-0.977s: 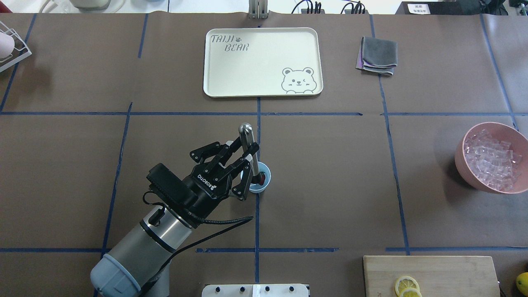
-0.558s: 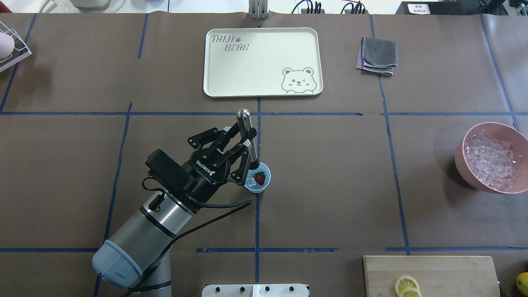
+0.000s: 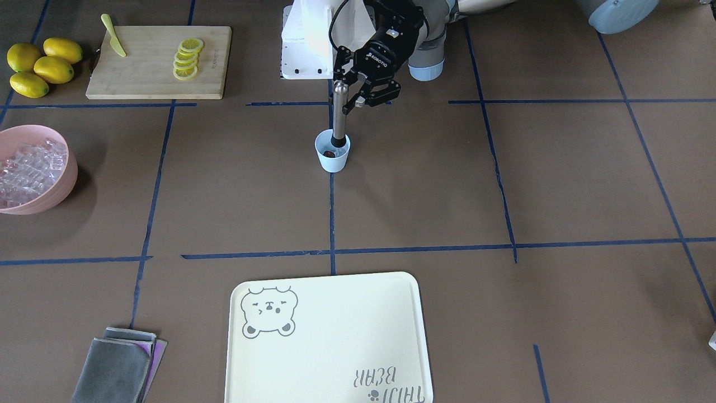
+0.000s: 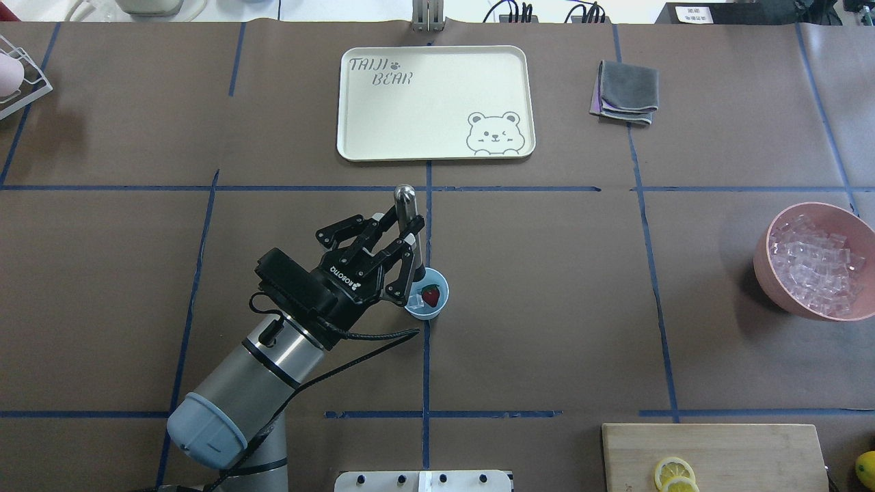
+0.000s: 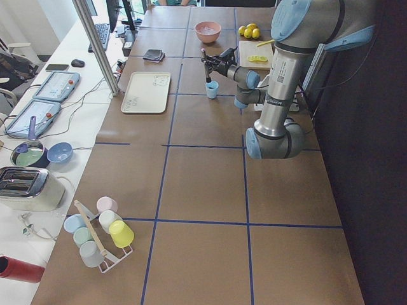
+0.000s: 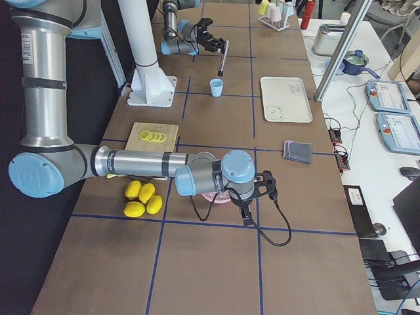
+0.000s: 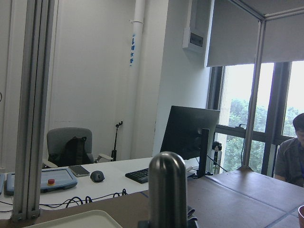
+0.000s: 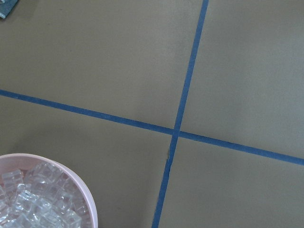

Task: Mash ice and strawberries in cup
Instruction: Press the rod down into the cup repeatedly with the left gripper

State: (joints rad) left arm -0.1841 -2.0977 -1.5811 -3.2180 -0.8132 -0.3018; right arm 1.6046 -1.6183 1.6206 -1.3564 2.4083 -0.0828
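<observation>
Left gripper (image 4: 408, 230) clamped high on steel muddler (image 3: 338, 115), tip at rim of cup (image 3: 333, 161). Strawberry (image 4: 431, 295) and ice (image 4: 415, 300) inside cup. Berry likely soft; ice hard, slick, may skid. Cup light, unbraced: tip risk. Right gripper (image 6: 266, 186) well apart from cup, jaws: open.

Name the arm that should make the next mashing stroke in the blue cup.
Left. Its claw grips the upright steel muddler, tip at the mouth of the pale blue plastic cup holding the red strawberry. The right arm is away beside the pink bowl of ice.
</observation>
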